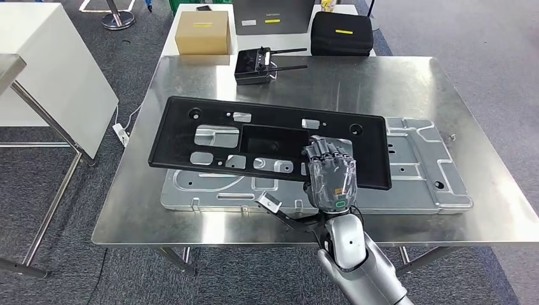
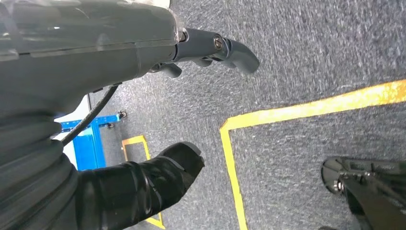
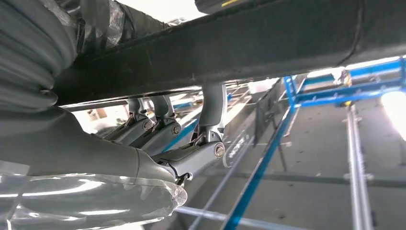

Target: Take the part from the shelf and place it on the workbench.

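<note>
A long black plastic part [image 1: 267,136] with several cut-outs lies slanted over the steel workbench [image 1: 394,82], covering much of a silver sheet-metal panel [image 1: 419,165]. My right hand [image 1: 327,175] grips the part's near edge, right of its middle, with fingers on top. In the right wrist view the fingers [image 3: 158,120] press up against the dark part [image 3: 268,43]. I cannot tell whether the part touches the panel below. My left hand [image 2: 119,62] hangs over grey carpet, fingers apart, holding nothing.
At the bench's far edge sits a black remote controller [image 1: 257,67] with two antennas. Behind it are a cardboard box [image 1: 202,32], a dark box [image 1: 273,16] and a black case [image 1: 341,33]. A white table [image 1: 44,63] stands to the left. Yellow floor tape [image 2: 306,110] marks the carpet.
</note>
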